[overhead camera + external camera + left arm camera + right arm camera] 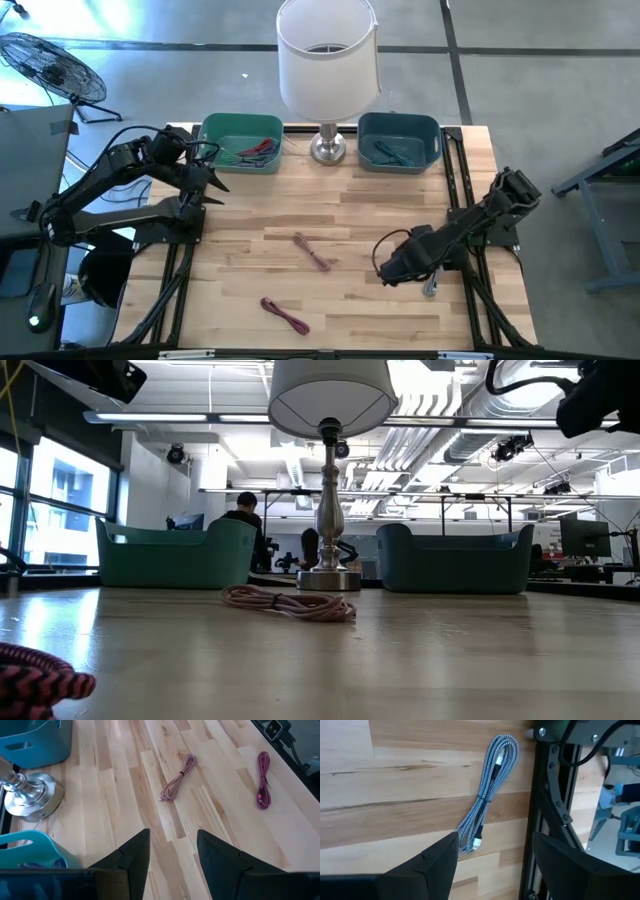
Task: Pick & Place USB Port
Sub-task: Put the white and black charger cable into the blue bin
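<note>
USB cables are spread over a wooden bench (330, 290) that fills most of the high view. At its far edge a lamp (327, 60) with a white shade stands on a metal base, between a green bin (240, 143) on the left and a darker teal bin (399, 141) on the right; each bin holds cables.

Both dark arms are next in size. That on the left reaches in beside the green bin, its left pincer (213, 182) raised over the boards near the bin's front corner, the two fingers apart and holding nothing. The right arm is folded low along the right side of the bench, and the right pincer (392, 270) hangs there with its fingers spread wide, also empty.

A pink cable (313, 251) lies coiled near the middle of the bench, well apart from the left pincer and out ahead of it in the left wrist view. A magenta cable (285, 315) lies nearer the front edge, farther still from either pincer.

A blue-and-white braided cable (487, 792) lies bundled by the right edge of the bench, just beside the black frame rail, directly under the right arm and ahead of the right pincer's open fingers without touching them.
</note>
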Robot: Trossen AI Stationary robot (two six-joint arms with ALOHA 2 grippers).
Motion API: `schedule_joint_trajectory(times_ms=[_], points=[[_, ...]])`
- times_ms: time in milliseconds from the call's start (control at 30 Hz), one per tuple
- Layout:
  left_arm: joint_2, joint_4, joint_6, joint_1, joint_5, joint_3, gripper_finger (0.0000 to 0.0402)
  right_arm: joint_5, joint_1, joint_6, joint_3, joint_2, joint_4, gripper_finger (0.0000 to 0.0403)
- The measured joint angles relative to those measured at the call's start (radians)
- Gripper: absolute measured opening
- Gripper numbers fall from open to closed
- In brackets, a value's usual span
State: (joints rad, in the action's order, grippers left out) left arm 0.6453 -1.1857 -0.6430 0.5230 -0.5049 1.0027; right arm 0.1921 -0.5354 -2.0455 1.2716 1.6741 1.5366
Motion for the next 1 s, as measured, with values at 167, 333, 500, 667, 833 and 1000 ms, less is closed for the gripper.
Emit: schedule_joint_trajectory(times_ms=[167,333,500,667,833,1000], points=[[0.0,0.0,-0.011,0.0,0.002,0.0,0.016,0.0,-0.028,-0.024,0.0,0.0,-0.041,0.0247],[0.0,0.0,-0.011,0.0,0.002,0.0,0.016,0.017,-0.07,-0.092,0.0,0.0,-0.044,0.0247],[0.0,0.0,-0.009,0.0,0.002,0.0,0.016,0.054,-0.115,-0.164,0.0,0.0,-0.051,0.0247],[0.0,0.0,-0.008,0.0,0.001,0.0,0.016,0.058,-0.134,-0.186,-0.011,-0.001,-0.095,0.0247],[0.0,-0.001,-0.008,0.0,-0.001,0.0,0.016,0.054,-0.133,-0.195,-0.108,-0.001,-0.273,0.0247],[0.0,-0.005,-0.008,0.0,-0.002,0.0,0.016,0.065,-0.133,-0.195,-0.205,-0.001,-0.338,0.0247]])
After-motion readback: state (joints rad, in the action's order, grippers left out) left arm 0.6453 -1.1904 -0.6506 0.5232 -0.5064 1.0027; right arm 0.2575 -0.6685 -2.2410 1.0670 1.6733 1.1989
